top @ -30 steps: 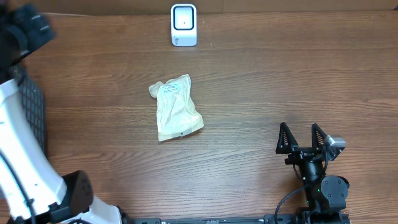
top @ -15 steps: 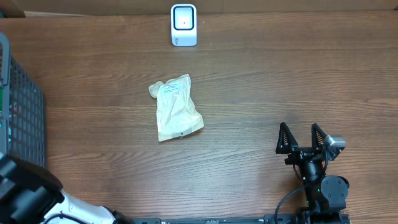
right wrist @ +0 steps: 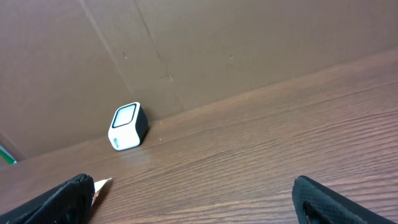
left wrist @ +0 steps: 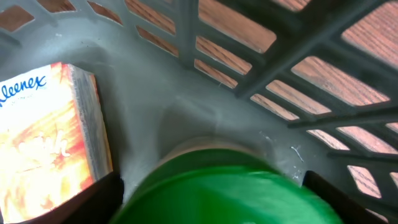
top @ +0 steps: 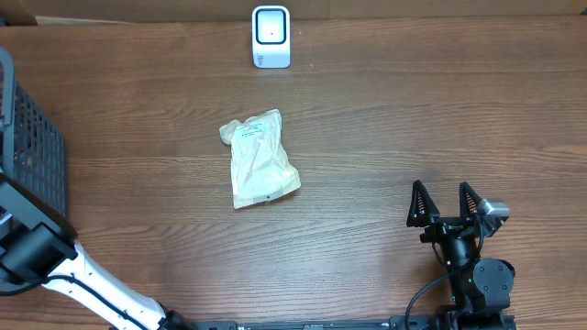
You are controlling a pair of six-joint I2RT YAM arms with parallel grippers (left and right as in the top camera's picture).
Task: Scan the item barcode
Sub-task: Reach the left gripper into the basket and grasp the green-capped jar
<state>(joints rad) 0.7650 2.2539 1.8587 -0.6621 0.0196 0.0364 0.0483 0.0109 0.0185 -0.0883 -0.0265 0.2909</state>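
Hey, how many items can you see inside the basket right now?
2. A tissue box is at the left of the basket, and a green round item sits beside it, right under the camera. More may be hidden outside this view.

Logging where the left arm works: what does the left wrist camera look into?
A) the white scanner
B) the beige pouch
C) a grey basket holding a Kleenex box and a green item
C: the grey lattice walls of a basket, a Kleenex box and a green item fill that view.
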